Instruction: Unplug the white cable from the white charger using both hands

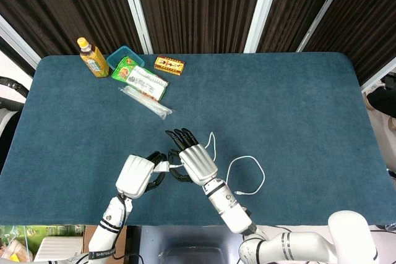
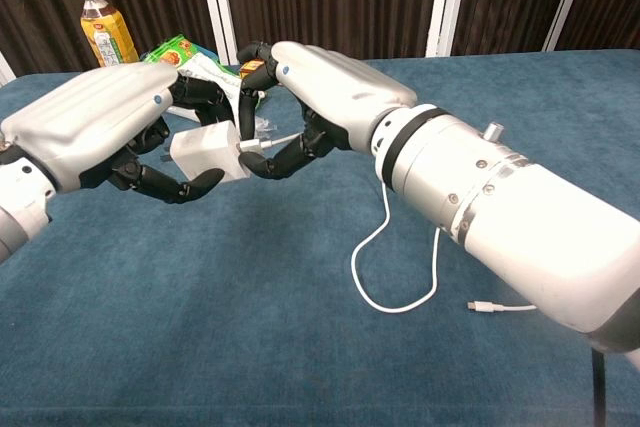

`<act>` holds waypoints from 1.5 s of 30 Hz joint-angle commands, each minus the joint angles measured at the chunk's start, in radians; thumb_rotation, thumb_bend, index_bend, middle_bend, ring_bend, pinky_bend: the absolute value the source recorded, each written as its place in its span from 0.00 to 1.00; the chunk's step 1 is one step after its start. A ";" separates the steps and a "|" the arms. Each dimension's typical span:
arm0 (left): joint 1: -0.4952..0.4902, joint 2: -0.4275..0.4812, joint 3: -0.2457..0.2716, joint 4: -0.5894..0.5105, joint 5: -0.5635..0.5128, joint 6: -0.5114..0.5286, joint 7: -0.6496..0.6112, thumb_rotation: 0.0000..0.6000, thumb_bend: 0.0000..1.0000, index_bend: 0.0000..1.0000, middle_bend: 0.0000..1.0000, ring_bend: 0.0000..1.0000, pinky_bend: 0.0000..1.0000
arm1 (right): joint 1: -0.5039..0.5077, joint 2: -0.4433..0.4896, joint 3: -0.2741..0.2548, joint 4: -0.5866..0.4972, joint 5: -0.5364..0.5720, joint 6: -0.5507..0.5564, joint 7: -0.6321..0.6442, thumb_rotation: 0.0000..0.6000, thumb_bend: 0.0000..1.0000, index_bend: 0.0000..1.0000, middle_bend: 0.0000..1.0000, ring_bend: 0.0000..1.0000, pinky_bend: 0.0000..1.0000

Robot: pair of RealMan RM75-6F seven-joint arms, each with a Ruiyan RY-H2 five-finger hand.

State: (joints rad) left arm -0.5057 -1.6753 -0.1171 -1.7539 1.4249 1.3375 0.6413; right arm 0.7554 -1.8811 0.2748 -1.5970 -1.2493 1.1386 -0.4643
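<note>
My left hand (image 2: pixel 95 132) (image 1: pixel 137 174) grips the white charger (image 2: pixel 205 154) (image 1: pixel 162 166) above the near part of the table. My right hand (image 2: pixel 320 87) (image 1: pixel 195 160) is right beside it, and its thumb and a finger pinch the plug end of the white cable (image 2: pixel 268 150). The plug sits against the charger's face; I cannot see a gap there. The rest of the cable (image 2: pixel 388 237) (image 1: pixel 247 160) hangs down and loops on the blue cloth, and its free end (image 2: pixel 482 307) lies on the table to the right.
At the back left stand a tea bottle (image 1: pixel 93 57) (image 2: pixel 104 32), a teal container (image 1: pixel 125 55), a green packet (image 1: pixel 140 78), a small yellow box (image 1: pixel 169 64) and a clear wrapped item (image 1: pixel 147 102). The table's near edge (image 1: pixel 185 224) runs just behind the wrists.
</note>
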 commanded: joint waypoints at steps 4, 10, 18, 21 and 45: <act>0.001 0.000 0.000 -0.003 0.002 -0.001 0.001 1.00 0.59 0.72 0.78 1.00 1.00 | 0.003 -0.004 0.000 -0.003 -0.001 0.005 0.000 1.00 0.50 0.69 0.17 0.00 0.00; 0.003 0.002 0.001 -0.005 0.006 -0.002 0.003 1.00 0.59 0.72 0.78 1.00 1.00 | 0.006 -0.014 0.003 -0.002 0.006 0.015 -0.009 1.00 0.57 0.76 0.19 0.00 0.00; 0.004 0.009 -0.006 -0.006 0.008 -0.002 -0.002 1.00 0.60 0.72 0.78 1.00 1.00 | 0.005 -0.019 0.007 0.003 0.013 0.031 -0.025 1.00 0.63 0.84 0.22 0.00 0.00; 0.003 0.012 -0.010 -0.002 0.009 -0.002 -0.007 1.00 0.61 0.72 0.78 1.00 1.00 | 0.003 -0.016 0.004 0.004 0.005 0.039 -0.024 1.00 0.63 0.85 0.22 0.00 0.00; -0.019 0.023 -0.036 0.236 -0.053 -0.086 -0.123 1.00 0.58 0.72 0.77 1.00 1.00 | -0.068 0.133 -0.047 0.041 0.021 0.046 -0.010 1.00 0.65 0.86 0.23 0.00 0.00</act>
State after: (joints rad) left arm -0.5178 -1.6425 -0.1534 -1.5872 1.4032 1.2875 0.5594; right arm 0.7000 -1.7620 0.2392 -1.5869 -1.2528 1.1992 -0.4794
